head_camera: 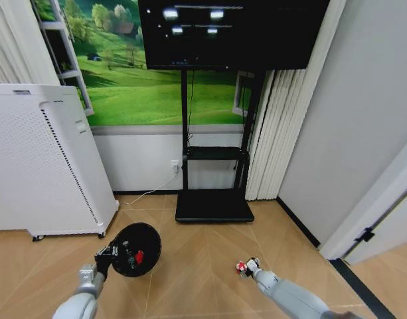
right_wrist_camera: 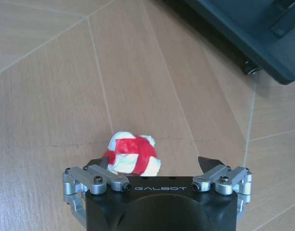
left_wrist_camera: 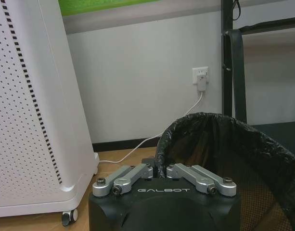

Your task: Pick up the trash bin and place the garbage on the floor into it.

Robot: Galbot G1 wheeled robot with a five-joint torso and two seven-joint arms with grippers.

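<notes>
While left gripper [left_wrist_camera: 159, 174] fingers clamp trash bin [head_camera: 136, 249] rim nr white cabinet [head_camera: 37, 159], right gripper [right_wrist_camera: 159, 168] fingers wide round red-white garbage [right_wrist_camera: 131, 155].

Both arms reach forward and down toward the floor, the left gripper [head_camera: 111, 252] with fingers pinched together on a rim, the right gripper [head_camera: 248, 267] held low with its fingers spread wide apart.
</notes>
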